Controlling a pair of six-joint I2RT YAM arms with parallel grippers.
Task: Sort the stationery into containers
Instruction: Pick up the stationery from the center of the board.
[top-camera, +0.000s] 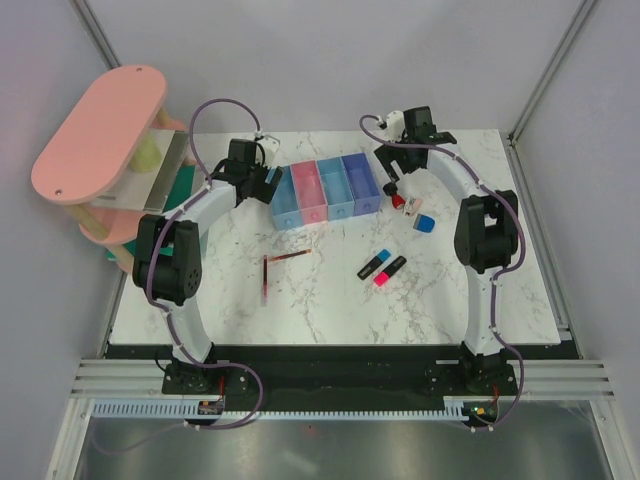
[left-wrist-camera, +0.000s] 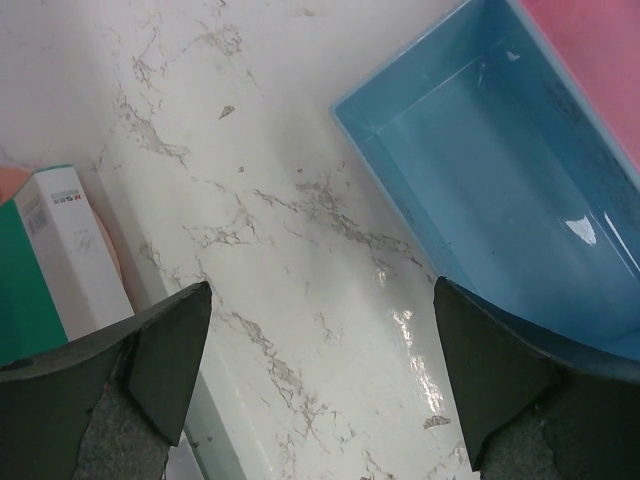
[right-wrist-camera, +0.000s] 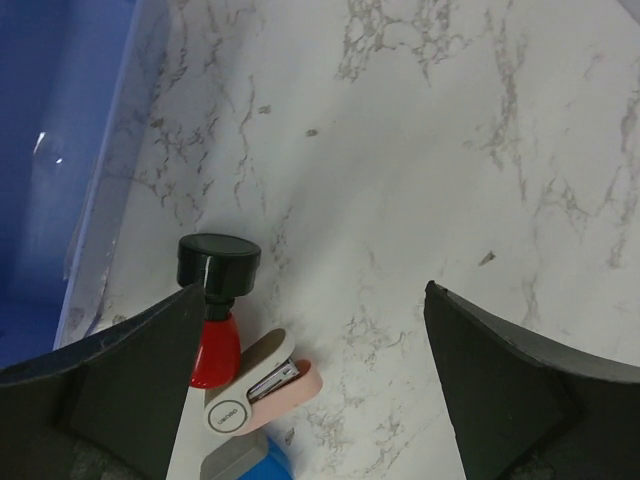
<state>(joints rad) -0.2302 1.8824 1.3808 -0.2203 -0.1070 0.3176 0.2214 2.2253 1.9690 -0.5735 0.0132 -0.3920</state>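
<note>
A white marble table (top-camera: 330, 310) with grey veining is taking up the floor of a small booth. Plain pale walls (top-camera: 330, 60) are closing it in, and metal posts (top-camera: 545, 70) are running up the far corners. A pink oval-topped rack (top-camera: 100, 130) is standing off the table's far left corner.

The four joined containers are sitting in a row at the far middle: a light blue bin (top-camera: 285, 203), a pink bin (top-camera: 311, 194), a second light blue bin (top-camera: 335, 187) and a purple bin (top-camera: 361, 182).

The left gripper (left-wrist-camera: 320, 320) is hovering over bare marble just beside the end of the light blue bin, its jaws spread wide around nothing. A white box (left-wrist-camera: 70, 250) is showing at the edge of its wrist view.

The right gripper (right-wrist-camera: 312, 300) is hanging just right of the purple bin, jaws likewise gaping and gripping nothing. A red-and-black capped piece (right-wrist-camera: 218, 262) is lying below one finger, just beside a beige stapler-like piece (right-wrist-camera: 255, 385), with a blue block (top-camera: 424, 224) near them.

Nearer the arm bases, a dark-red pen (top-camera: 288, 256) and a second dark-red pen (top-camera: 265, 280) are lying in an L. To their right a blue highlighter (top-camera: 373, 265) and a pink highlighter (top-camera: 391, 270) are lying side by side on open marble, apart from the bins.
</note>
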